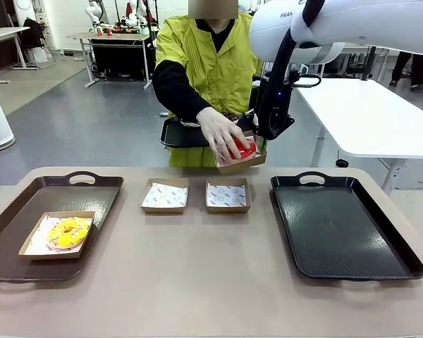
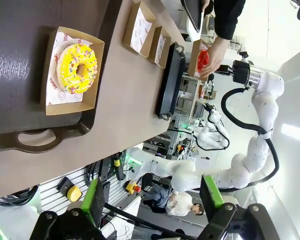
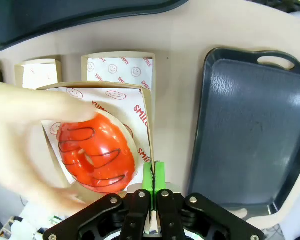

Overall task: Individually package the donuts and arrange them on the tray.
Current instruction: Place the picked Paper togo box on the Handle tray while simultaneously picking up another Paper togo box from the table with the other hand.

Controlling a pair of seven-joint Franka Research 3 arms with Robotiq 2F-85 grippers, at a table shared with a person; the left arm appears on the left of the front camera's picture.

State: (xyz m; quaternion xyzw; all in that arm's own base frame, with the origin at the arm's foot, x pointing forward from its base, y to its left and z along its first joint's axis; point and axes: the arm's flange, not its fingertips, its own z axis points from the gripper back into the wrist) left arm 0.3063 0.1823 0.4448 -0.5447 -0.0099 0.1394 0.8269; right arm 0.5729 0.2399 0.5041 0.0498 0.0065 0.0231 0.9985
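Under person's blurred hand [image 3: 32,142], red donut [image 3: 110,145]

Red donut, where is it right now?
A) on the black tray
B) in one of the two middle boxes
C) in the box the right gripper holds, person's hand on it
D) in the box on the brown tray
C: the right gripper is shut on the edge of the box, and the red donut sits in it under the person's hand.

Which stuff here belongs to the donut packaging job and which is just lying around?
Job: yellow donut, red donut, held box in right end effector, two empty boxes, brown tray, black tray.
Lying about: white side table, far workbench.
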